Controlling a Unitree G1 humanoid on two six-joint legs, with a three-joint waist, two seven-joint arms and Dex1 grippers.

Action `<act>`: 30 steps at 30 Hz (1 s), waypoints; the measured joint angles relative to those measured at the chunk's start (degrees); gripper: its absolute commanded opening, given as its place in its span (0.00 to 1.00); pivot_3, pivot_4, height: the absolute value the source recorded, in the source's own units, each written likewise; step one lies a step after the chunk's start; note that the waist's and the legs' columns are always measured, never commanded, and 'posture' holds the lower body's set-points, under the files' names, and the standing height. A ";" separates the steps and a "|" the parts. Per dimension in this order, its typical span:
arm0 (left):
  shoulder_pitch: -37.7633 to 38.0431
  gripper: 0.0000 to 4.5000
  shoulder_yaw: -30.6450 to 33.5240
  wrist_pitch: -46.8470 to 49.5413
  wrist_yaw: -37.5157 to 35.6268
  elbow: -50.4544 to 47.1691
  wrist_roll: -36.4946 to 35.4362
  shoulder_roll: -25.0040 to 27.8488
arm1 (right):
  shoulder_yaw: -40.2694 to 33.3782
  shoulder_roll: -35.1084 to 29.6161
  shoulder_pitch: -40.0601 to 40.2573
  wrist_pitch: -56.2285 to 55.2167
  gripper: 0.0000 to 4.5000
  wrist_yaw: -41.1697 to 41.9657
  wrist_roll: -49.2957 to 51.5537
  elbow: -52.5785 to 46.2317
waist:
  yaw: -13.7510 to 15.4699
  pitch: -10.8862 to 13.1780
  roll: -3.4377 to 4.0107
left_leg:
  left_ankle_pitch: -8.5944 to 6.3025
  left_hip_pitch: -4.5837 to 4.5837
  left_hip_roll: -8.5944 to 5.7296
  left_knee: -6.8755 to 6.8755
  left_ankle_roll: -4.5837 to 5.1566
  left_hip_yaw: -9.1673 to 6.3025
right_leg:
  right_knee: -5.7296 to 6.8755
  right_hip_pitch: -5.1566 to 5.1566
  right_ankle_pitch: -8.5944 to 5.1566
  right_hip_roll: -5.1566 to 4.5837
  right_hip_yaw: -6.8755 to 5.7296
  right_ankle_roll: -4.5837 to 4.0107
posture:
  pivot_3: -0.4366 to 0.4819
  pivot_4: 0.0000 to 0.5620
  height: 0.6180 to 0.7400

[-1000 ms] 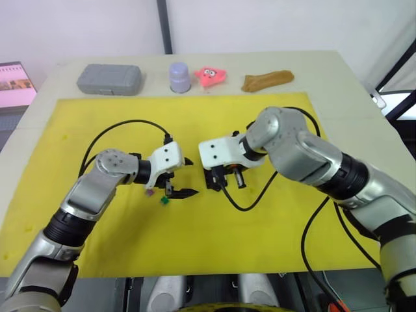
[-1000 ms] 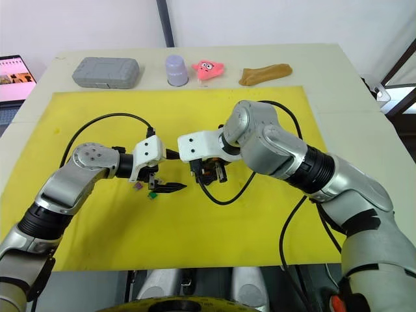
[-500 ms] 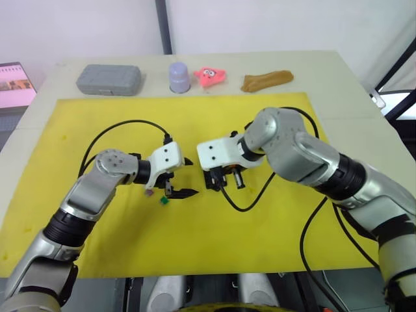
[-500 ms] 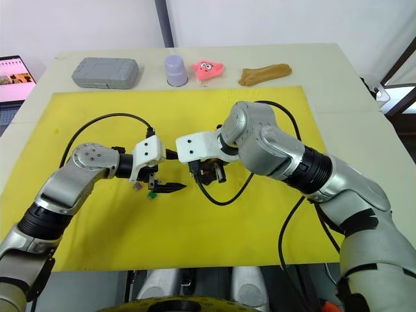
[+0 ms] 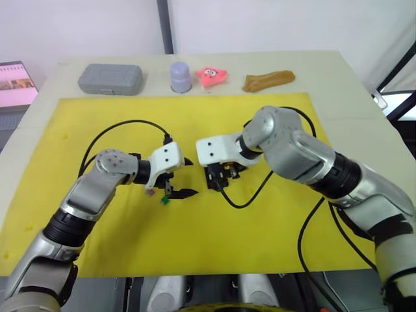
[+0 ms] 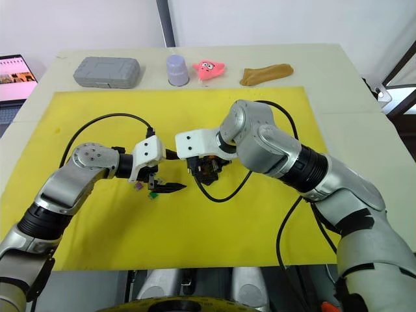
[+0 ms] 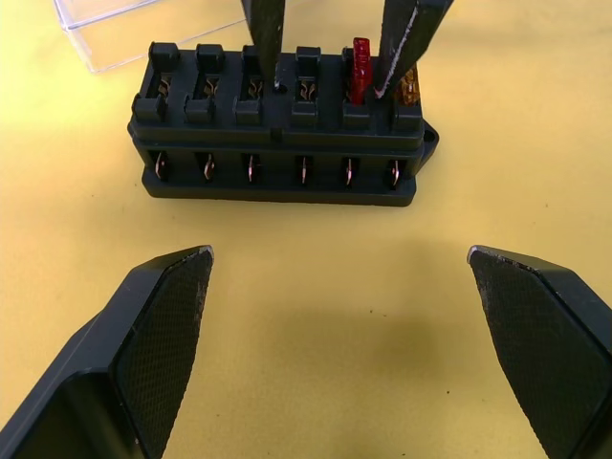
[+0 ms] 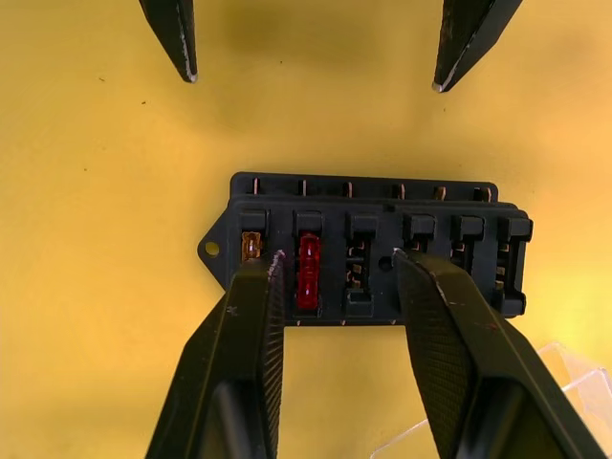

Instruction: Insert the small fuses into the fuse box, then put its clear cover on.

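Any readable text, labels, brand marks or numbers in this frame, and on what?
None can be read.
Fuse box: no marking legible on its black housing.
Red fuse: no rating number can be made out.
Screen at the table's far left edge: shows pink content, too small to read.

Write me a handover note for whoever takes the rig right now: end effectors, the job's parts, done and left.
Right end effector: open, fingers straddling the red fuse seated in the fuse box.
Left end effector: open, empty, facing the box.
Done: red fuse and a tan fuse are in adjacent end slots.
Left: four slots are empty; a purple fuse and a green fuse lie on the yellow mat by the left end effector. The clear cover lies beside the box, not yet fitted.
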 measured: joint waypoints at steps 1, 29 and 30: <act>0.00 1.00 0.00 0.00 -0.01 0.00 0.00 0.01 | -0.09 0.01 -0.01 -0.04 0.43 0.01 0.03 0.11 | 0.00 0.00 0.00 | 0.00 0.00 0.00 0.00 0.00 0.00 | 0.00 0.00 0.00 0.00 0.00 0.00 | 0.48 0.27 0.92; -0.77 1.00 0.00 -0.52 -0.61 0.81 0.05 -0.05 | -26.71 3.08 19.63 -12.65 0.43 -7.30 17.71 -3.88 | -0.06 0.01 -0.01 | 0.01 -0.02 0.01 -0.01 -0.02 -0.01 | 0.02 -0.01 0.00 -0.06 0.03 0.00 | 0.48 0.27 0.92; -0.80 1.00 0.01 -0.56 -0.68 0.82 0.05 -0.02 | -27.59 2.92 20.13 -15.04 0.43 -7.88 18.26 -3.81 | -0.01 0.01 0.00 | 0.01 -0.01 0.00 -0.01 -0.02 0.00 | 0.02 -0.01 0.00 -0.04 0.02 0.00 | 0.48 0.27 0.92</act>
